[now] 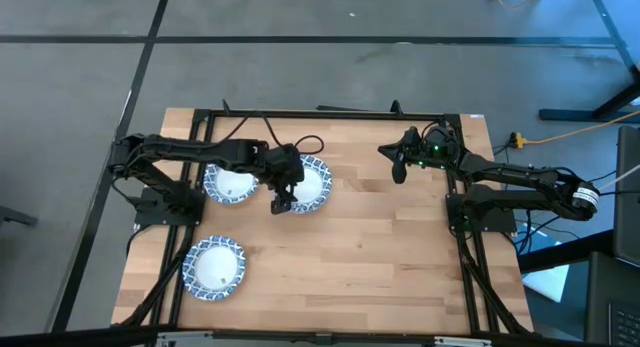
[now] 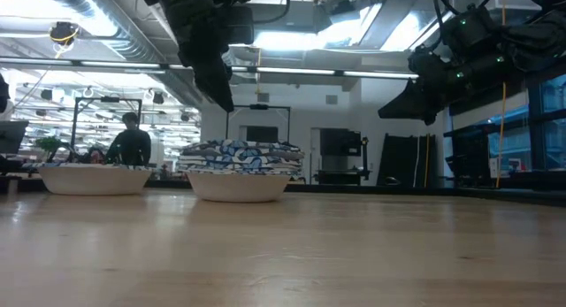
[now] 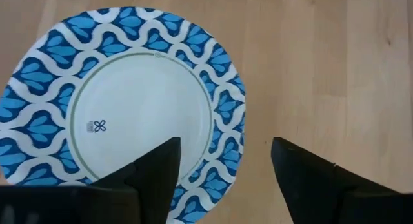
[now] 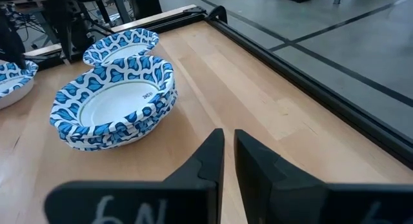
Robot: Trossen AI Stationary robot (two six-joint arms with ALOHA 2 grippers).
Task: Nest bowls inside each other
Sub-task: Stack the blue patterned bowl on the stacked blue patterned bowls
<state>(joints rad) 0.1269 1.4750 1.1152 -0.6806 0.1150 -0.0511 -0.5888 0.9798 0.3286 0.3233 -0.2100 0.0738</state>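
These bowls look light and thin, likely paper or thin plastic: stiff enough at the rim to lift, easy to crush or tip if I squeeze hard, and smooth enough to slide on the wood. I'd take one by its wide patterned rim, one finger inside and one under the lip, never across the middle.

My left fingers (image 3: 222, 169) are spread wide and empty, hanging above the near edge of the stack (image 1: 308, 185) on the counter (image 1: 380, 257). That stack shows several layered rims, slightly uneven. Each bowl has a white centre and a blue-and-white wave rim. A second bowl (image 1: 229, 182) sits just beside the stack toward my left arm's base; a third (image 1: 214, 266) lies well apart from it.

My right fingers (image 4: 228, 153) are nearly closed, holding nothing, raised well apart from the stack
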